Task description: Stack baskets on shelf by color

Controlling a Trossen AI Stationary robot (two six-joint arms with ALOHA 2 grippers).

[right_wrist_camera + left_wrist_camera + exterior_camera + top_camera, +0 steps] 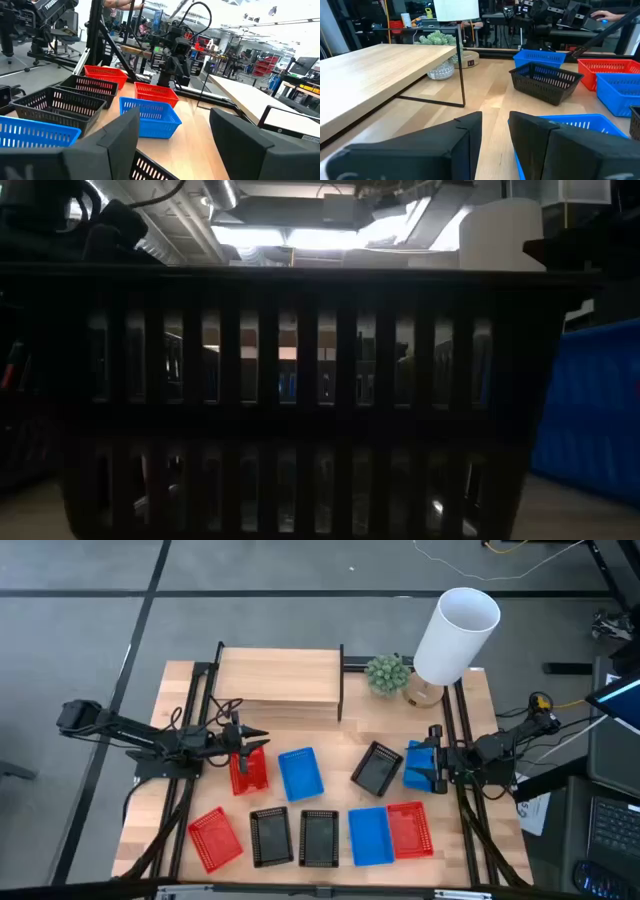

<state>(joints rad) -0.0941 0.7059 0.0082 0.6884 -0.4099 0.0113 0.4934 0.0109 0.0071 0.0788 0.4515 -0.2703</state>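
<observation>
Nine baskets, small shallow mesh trays of moulded plastic, all on the worktop and none yet on the shelf, which stands at the worktop's far edge with its plank top bare. Along the near edge, from the left corner: red basket, two black baskets, a blue one, a red one. Mid-worktop: a red basket under the left gripper, a blue basket just beside it, a tilted black basket, and another blue basket at the right edge by the right gripper. Handling, as judged: very light, thin-walled, somewhat flexible, smooth enough to slip; the slotted walls and rim offer purchase, so pinch one long wall at its middle, one finger inside and one outside, and lift level. They should nest readily by colour; a light tray may drag its neighbour. Left gripper: over the mid-worktop red basket, fingers parted by a narrow gap, nothing visibly pinched. Right gripper: at the right edge, fingers spread wide, holding nothing. Also present: a small potted plant and a white lamp near the far right corner
</observation>
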